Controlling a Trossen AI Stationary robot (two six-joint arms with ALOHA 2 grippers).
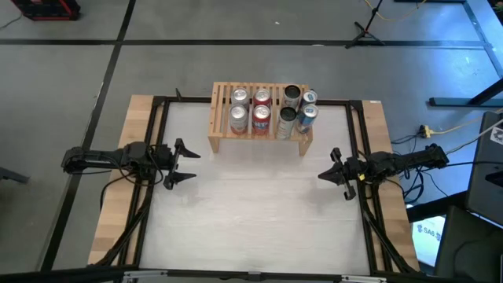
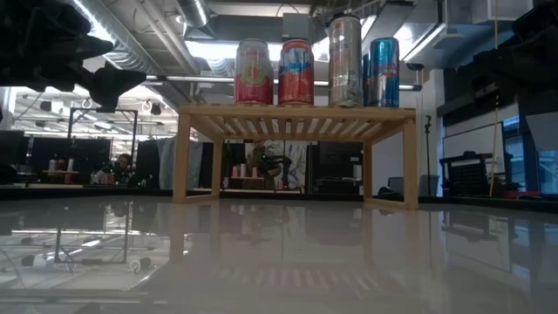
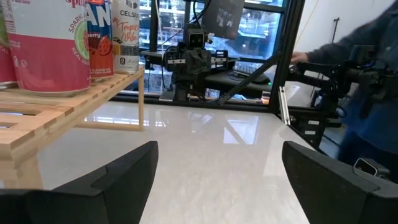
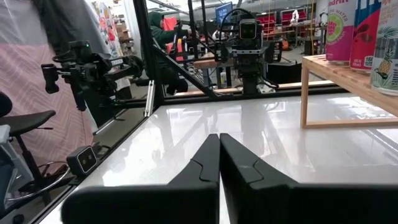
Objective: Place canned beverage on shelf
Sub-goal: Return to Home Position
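The light-wood shelf [image 1: 223, 141] stands on its short legs at the table's far middle; it also shows in the low view [image 2: 296, 113]. Several cans [image 1: 262, 118] stand upright on its slatted top in two rows. They show in the low view as a red can [image 2: 254, 71], a second red can, a silver can and a blue can. My left gripper [image 1: 195, 167] is open and empty at the table's left, nearer than the shelf [image 3: 74, 102]. My right gripper [image 1: 321, 175] is shut and empty at the table's right, its fingertips together [image 4: 219, 138].
The white tabletop [image 1: 259, 212] lies between the two arms and in front of the shelf. A black frame [image 1: 161, 102] runs round the table. A person [image 3: 373, 74] stands beyond the table's edge, past the right arm [image 3: 193, 56].
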